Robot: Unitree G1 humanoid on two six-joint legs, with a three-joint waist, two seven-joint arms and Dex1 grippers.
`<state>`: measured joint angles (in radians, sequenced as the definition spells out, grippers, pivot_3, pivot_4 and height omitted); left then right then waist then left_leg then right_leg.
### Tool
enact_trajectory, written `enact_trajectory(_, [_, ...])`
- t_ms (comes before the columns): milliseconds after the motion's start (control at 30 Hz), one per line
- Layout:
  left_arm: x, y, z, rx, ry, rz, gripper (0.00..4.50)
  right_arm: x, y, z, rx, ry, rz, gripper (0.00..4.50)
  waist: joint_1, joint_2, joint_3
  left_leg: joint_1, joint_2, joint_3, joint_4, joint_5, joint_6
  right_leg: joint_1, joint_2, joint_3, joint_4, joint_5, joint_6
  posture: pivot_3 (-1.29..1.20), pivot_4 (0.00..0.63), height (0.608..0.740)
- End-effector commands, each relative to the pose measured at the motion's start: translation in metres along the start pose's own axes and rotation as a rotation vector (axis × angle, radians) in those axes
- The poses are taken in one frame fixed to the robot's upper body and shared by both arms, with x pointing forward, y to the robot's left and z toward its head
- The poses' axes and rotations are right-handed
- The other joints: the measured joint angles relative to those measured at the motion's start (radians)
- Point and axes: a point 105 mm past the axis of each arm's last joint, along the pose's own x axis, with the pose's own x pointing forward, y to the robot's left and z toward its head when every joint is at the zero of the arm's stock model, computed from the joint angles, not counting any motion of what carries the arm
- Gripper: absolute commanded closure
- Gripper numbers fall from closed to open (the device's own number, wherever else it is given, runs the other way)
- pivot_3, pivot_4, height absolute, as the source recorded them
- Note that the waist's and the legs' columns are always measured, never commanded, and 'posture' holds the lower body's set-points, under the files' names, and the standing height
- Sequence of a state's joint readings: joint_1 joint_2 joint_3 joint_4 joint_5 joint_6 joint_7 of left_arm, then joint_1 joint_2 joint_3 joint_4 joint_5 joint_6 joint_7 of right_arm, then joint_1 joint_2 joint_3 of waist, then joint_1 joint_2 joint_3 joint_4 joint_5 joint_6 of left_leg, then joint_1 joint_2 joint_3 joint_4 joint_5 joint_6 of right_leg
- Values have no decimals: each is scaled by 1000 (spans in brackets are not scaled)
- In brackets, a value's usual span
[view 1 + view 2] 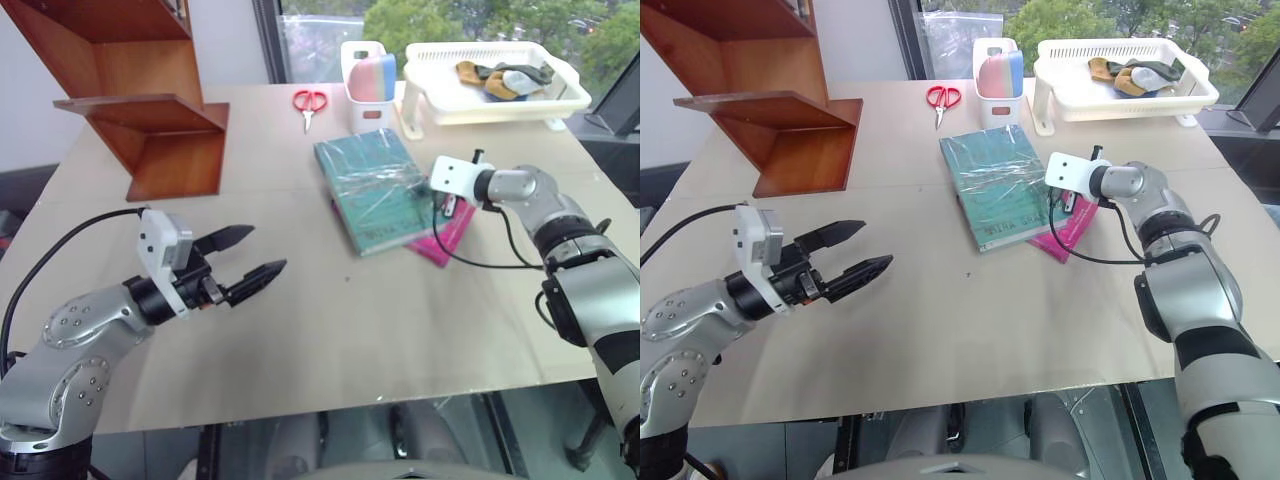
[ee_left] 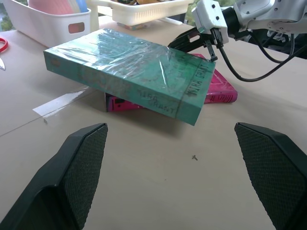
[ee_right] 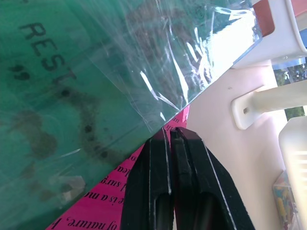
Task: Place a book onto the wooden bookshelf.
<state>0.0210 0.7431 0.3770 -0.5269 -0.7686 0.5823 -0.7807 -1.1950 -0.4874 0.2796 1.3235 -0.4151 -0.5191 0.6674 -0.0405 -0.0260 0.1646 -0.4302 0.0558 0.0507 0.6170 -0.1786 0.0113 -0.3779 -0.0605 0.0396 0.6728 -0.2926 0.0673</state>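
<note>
The book [image 1: 372, 188], teal and wrapped in shiny clear plastic, lies mid-table on top of a thinner pink book [image 1: 447, 236]. My right gripper [image 1: 445, 205] is shut, pointing down and leftward. Its closed tips [image 3: 170, 136] press at the teal book's right edge, just over the pink cover. In the left wrist view the book [image 2: 129, 72] rests tilted on the pink one, one corner overhanging the table. My left gripper [image 1: 265, 248] hovers open at the front left, well short of the books, with nothing between its fingers. The wooden bookshelf [image 1: 150, 130] stands at the back left.
Red-handled scissors [image 1: 309, 102] lie behind the books. A white tub [image 1: 367, 75] holding pink and blue items stands beside them. A white basket tray [image 1: 560, 98] with gloves sits at the back right. Bare tabletop [image 1: 330, 320] stretches between my left gripper and the books.
</note>
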Motion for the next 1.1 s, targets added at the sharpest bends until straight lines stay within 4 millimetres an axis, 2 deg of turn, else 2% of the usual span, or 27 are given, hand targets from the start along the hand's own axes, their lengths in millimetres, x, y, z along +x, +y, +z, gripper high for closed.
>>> enact_trajectory(33, [5,-5,9,27,-20,-61,0,-20,-10,-24,43,44,-69,4335,7,0,0,-1,0,0,0,0,0,0,0,-1,0,0,0,0,150,740])
enact_trajectory(200, [15,-3,13,31,-30,-117,0,-37,-19,-42,107,60,-151,4335,6,0,0,-1,-1,0,0,0,0,0,-1,-1,-1,0,0,0,150,740])
enact_trajectory(433, [28,0,11,8,-30,-166,0,-39,-22,-43,214,25,-208,4335,-11,4,3,-1,0,1,0,0,0,-1,1,1,-1,0,0,0,150,740])
enact_trajectory(533, [30,3,7,-21,-25,-162,0,-49,-26,-51,277,20,-229,4335,-9,4,3,-1,0,1,0,0,0,-1,1,1,-1,0,0,0,150,740])
enact_trajectory(633, [31,3,3,-58,-24,-153,0,-76,-39,-64,331,7,-312,3471,3,4,4,-2,0,1,0,0,0,-1,1,1,-2,0,0,0,150,740])
enact_trajectory(700, [33,1,-1,-96,-30,-149,0,-99,-43,-67,368,-44,-363,2498,21,5,5,-3,-1,0,0,0,0,0,0,-1,-3,0,1,0,150,740])
enact_trajectory(733, [33,0,-2,-109,-31,-147,0,-107,-43,-66,379,-60,-378,1805,21,5,5,-3,0,0,0,0,0,0,0,-1,-4,0,1,0,150,740])
enact_trajectory(833, [36,-1,-10,-162,-31,-139,0,-143,-20,-48,426,-148,-373,712,36,5,4,-3,0,-1,-1,0,0,1,0,-2,-6,0,1,0,150,740])
enact_trajectory(867, [39,-1,-14,-189,-31,-132,0,-158,-4,-35,463,-181,-352,286,40,6,4,-5,0,-2,-3,0,0,1,0,-4,-8,0,1,0,150,740])
enact_trajectory(900, [42,0,-17,-220,-36,-128,0,-168,12,-20,511,-218,-323,54,40,7,4,-5,1,-2,-3,0,0,1,0,-4,-9,0,1,0,150,740])
enact_trajectory(1033, [58,1,-29,-349,-39,-103,0,-193,75,43,674,-338,-150,54,32,9,4,-6,0,-3,-3,0,0,1,1,-4,-8,0,1,0,150,740])
enact_trajectory(1100, [69,1,-35,-430,-40,-92,0,-198,96,66,736,-375,-108,54,24,7,3,-2,1,-3,-2,0,0,3,2,-3,-8,0,2,0,150,740])
